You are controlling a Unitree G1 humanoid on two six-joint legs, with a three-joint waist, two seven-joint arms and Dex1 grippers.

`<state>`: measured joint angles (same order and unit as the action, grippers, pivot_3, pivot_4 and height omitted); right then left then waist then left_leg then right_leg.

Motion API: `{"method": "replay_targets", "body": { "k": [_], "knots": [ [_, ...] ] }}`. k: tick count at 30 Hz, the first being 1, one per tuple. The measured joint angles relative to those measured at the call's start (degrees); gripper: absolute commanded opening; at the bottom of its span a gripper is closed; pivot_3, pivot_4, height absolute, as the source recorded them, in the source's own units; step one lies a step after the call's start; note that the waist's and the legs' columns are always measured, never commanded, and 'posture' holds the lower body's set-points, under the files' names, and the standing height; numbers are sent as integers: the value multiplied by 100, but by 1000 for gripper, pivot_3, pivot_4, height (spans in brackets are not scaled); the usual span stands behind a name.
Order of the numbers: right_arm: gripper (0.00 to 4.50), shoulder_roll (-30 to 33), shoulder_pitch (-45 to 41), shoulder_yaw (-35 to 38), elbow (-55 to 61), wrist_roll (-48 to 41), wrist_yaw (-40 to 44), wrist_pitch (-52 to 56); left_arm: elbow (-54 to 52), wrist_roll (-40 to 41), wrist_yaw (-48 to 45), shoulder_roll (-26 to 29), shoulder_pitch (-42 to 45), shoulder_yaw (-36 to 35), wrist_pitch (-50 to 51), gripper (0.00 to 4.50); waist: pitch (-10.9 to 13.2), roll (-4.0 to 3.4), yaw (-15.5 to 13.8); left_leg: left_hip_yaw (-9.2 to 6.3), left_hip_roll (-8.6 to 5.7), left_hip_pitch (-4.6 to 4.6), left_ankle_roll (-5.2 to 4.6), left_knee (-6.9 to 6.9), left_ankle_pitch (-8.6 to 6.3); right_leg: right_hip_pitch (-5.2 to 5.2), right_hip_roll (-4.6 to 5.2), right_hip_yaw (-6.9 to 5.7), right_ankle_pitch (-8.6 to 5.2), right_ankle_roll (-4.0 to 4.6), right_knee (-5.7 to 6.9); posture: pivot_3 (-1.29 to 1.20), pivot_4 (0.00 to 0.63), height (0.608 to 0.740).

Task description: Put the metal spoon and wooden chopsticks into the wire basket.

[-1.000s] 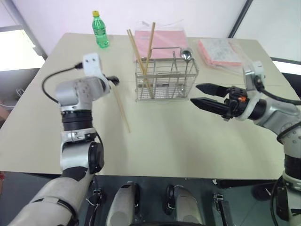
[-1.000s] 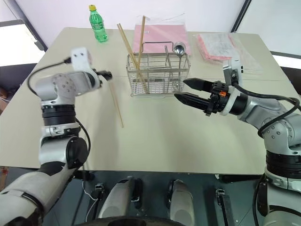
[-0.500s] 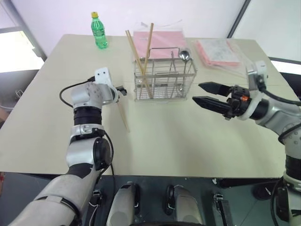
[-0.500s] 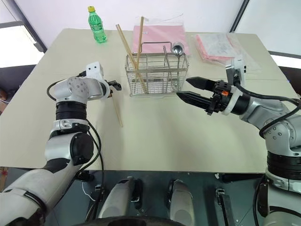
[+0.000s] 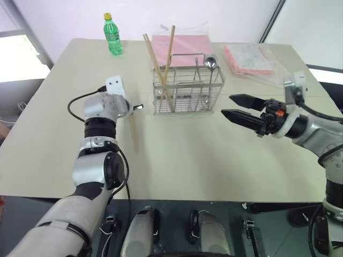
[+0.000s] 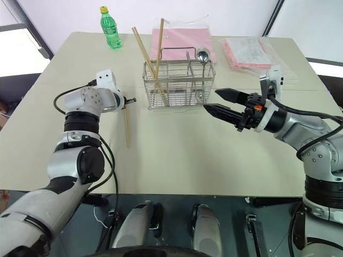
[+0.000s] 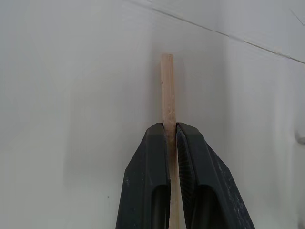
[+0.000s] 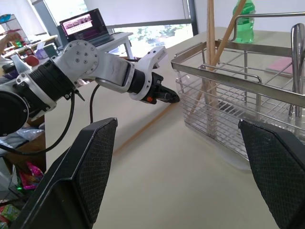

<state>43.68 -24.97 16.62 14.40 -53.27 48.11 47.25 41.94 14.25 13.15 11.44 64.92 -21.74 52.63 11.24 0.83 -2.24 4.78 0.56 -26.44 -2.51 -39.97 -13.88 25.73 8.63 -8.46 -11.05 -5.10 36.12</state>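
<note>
Toward the tabletop's left side, our left hand is clamped tight on one end of a loose wooden chopstick, which lies flat on the tabletop, just beside the wire basket. Three chopsticks already lean in the basket's left compartment; the metal spoon stands in its right one. Our right hand hovers empty beside the basket, fingers spread wide. We judge the last pickup is under way. Next: lift, tip the stick upright, lower it through the grid.

Bare table between the hands; wire basket and bottle stand beyond.
</note>
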Motion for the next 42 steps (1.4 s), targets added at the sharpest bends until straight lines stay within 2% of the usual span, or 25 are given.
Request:
{"method": "replay_targets", "body": {
  "k": [2,6,10,13,17,24,32,35,40,42],
  "knots": [
    [4184,0,-46,-2,-6,0,-1,3,-2,-13,-78,129,71,-4,-760,43,2,3,6,3,3,-5,1,0,0,9,-1,1,1,2,1,0,150,692],
    [4184,3,-190,-14,-37,0,4,45,-103,-23,-196,435,573,-206,-2894,43,4,5,-1,10,5,-19,5,0,3,24,2,3,4,5,-1,0,150,692],
    [4184,15,-328,-46,-134,-5,16,137,-336,535,-808,512,1391,-592,-4241,43,4,5,-35,13,-2,-21,3,-3,2,19,6,4,10,-6,-10,0,150,692],
    [4184,25,-397,-63,-136,-8,24,227,-435,1031,-1340,295,1854,-658,-4495,43,4,5,-43,12,-6,-12,-13,-9,-7,-1,7,4,14,-14,-19,0,150,692],
    [4184,32,-410,-58,-126,-53,10,312,-491,1202,-1784,-149,1888,-385,-4546,43,4,5,-7,11,-4,-6,-20,-10,-9,-7,1,4,14,-16,-20,0,150,692],
    [4184,31,-241,127,66,-225,-204,377,-482,796,-2219,-542,1422,473,-4694,43,4,5,8,14,-3,-4,-21,-7,-8,-4,-2,5,14,-16,-13,0,150,692],
    [4184,31,-60,334,178,-399,-455,456,-447,125,-2316,-802,573,1050,-5356,43,4,5,-15,12,-4,-8,-25,-10,-10,-3,2,5,14,-15,-14,0,150,692],
    [4184,30,-60,336,185,-425,-503,456,-447,72,-2305,-948,413,1143,-5393,1154,4,5,-9,11,-3,-8,-27,-10,-11,-3,2,5,14,-15,-14,0,150,692],
    [4184,30,-60,336,183,-422,-505,446,-615,104,-2316,-992,197,1168,-5348,3681,4,5,8,12,0,-8,-29,-10,-13,1,0,5,14,-15,-12,0,150,692],
    [4184,30,-71,315,164,-404,-488,405,-842,140,-2312,-944,126,1163,-5190,4435,4,5,4,12,0,-8,-29,-10,-13,1,0,5,14,-15,-12,0,150,692]
  ]
}}
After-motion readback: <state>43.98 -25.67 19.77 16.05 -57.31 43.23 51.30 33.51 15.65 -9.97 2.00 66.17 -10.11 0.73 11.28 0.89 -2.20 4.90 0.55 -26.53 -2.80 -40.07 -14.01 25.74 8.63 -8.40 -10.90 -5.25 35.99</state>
